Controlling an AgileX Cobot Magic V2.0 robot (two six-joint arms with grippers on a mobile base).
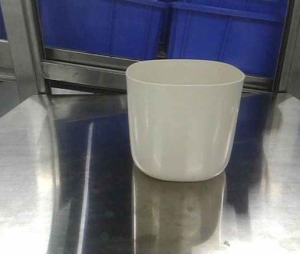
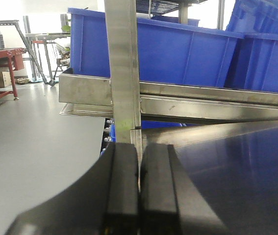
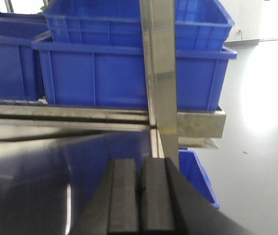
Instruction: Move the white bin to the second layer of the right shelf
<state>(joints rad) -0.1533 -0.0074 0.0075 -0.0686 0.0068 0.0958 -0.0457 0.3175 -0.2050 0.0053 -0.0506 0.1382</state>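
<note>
Nothing of the job is done yet, by my read. The white bin (image 1: 185, 119) stands upright on the steel table (image 1: 38, 174), just in front of the blue crates (image 1: 102, 26) on the rack, with neither arm touching it. My left gripper (image 2: 139, 164) has its jaws pressed together on nothing, and the right gripper (image 3: 139, 171) is the same. Grasping, lifting and shelving are all left to do, and I can't make out the target level from here.

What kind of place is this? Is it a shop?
Probably a warehouse or factory, not a shop: big blue crates sit on a steel rack, beside a shiny steel table and a bare grey floor.
</note>
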